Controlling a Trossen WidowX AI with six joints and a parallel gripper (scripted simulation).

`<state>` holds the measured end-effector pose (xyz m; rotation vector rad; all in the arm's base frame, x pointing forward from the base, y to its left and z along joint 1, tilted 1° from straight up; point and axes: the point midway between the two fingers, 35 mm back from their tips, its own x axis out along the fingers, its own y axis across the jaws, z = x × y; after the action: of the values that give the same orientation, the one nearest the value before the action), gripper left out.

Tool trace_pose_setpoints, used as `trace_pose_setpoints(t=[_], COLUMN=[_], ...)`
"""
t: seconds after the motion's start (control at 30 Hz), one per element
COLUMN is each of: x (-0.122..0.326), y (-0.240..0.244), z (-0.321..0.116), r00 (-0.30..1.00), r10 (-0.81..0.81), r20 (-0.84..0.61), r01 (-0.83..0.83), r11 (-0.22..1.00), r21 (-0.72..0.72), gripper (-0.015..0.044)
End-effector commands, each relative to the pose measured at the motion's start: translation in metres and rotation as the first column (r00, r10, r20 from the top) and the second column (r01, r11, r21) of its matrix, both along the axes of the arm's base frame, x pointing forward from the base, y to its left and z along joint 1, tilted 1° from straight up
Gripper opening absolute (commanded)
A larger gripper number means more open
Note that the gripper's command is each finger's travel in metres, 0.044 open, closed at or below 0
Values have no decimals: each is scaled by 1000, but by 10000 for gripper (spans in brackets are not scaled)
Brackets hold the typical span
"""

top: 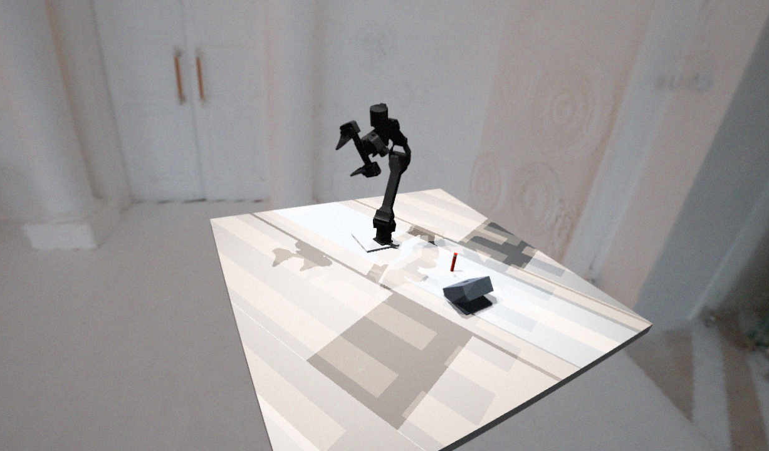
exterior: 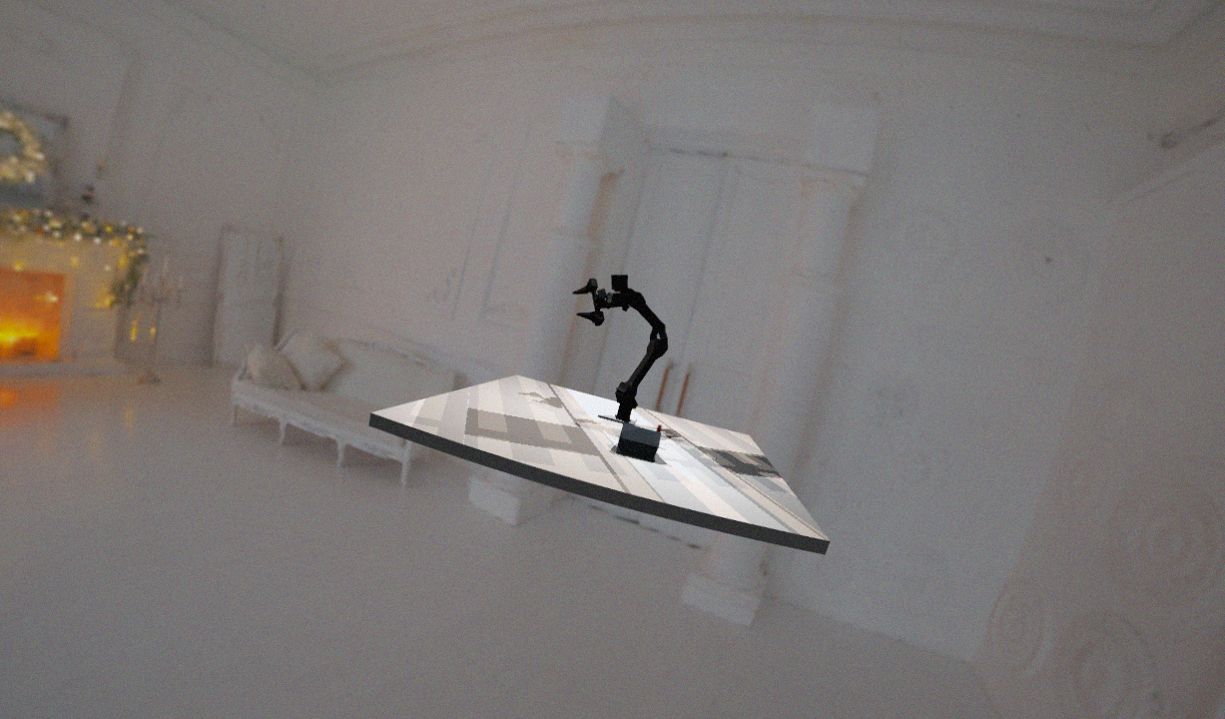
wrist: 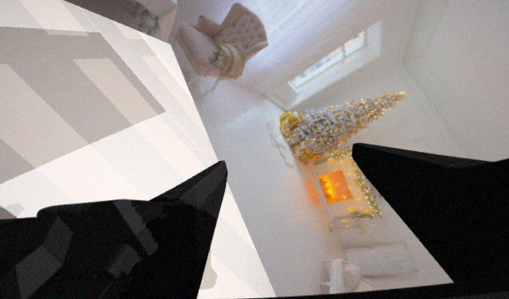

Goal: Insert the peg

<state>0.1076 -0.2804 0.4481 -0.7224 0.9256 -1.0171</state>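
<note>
A thin red peg stands upright on the table between the arm's base and the sloped panel. The dark grey sloped panel sits just beyond the peg from the base; its hole is only a faint dark mark on the upper face in the top view. My gripper is open and empty, high above the table and off to the left of the peg and panel in the top view. The wrist view shows neither peg nor panel. The peg's cross-section is too small to tell.
The patterned table carries the arm's base toward its back. The table's edge crosses the wrist view. Beyond the table are room floor, a sofa and walls.
</note>
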Motion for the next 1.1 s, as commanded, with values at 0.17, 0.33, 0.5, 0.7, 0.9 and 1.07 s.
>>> trace_pose_setpoints(t=[0.17,0.33,0.5,0.7,0.9,1.07], x=[39,59,80,105,126,144], y=[6,12,19,31,44,57], z=[-29,-42,-57,-73,-87,-102], r00=[979,951,903,829,748,652], r10=[159,244,341,448,535,610], r20=[-129,-189,-261,-335,-393,-450], r01=[-151,-227,-313,-406,-486,-554], r11=[986,968,939,894,844,789], r21=[71,106,145,189,226,267], gripper=[440,440,440,440,440,440])
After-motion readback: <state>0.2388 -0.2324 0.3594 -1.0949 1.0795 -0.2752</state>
